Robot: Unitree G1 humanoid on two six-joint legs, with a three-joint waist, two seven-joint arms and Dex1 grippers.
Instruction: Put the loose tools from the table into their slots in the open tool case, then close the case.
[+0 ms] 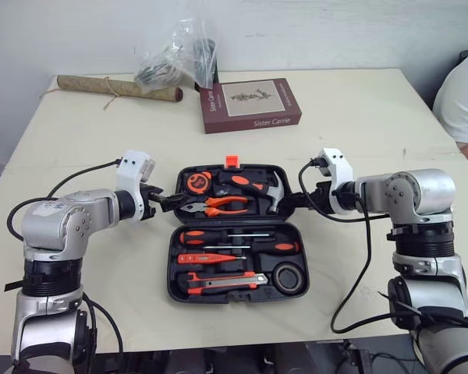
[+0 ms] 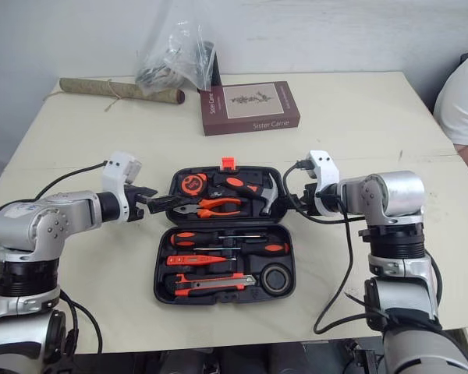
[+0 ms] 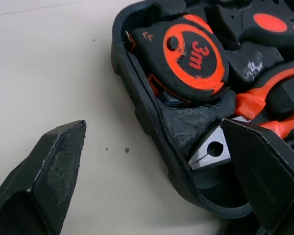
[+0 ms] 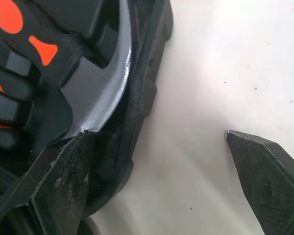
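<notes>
The black tool case (image 1: pixel 171 265) lies open mid-table, its far half holding a tape measure (image 1: pixel 196 181), orange pliers (image 1: pixel 218 206) and a hammer (image 1: pixel 253 185). Screwdrivers (image 1: pixel 234 248), a utility knife (image 1: pixel 218 280) and a tape roll (image 1: pixel 289 277) sit in the near half. My left gripper (image 1: pixel 162 200) is open at the far half's left wall (image 3: pixel 147 117), one finger (image 3: pixel 49 181) over the table, the other above the pliers' nose (image 3: pixel 210 152). My right gripper (image 1: pixel 294 202) is open astride the right wall (image 4: pixel 147 88) beside the hammer head (image 4: pixel 108 93).
A brown book (image 1: pixel 249 104), a crumpled plastic bag (image 1: pixel 175 54) and a rolled tube (image 1: pixel 117 87) lie at the back of the table. A person in white (image 1: pixel 464 101) sits at the right edge. Bare tabletop flanks the case on both sides.
</notes>
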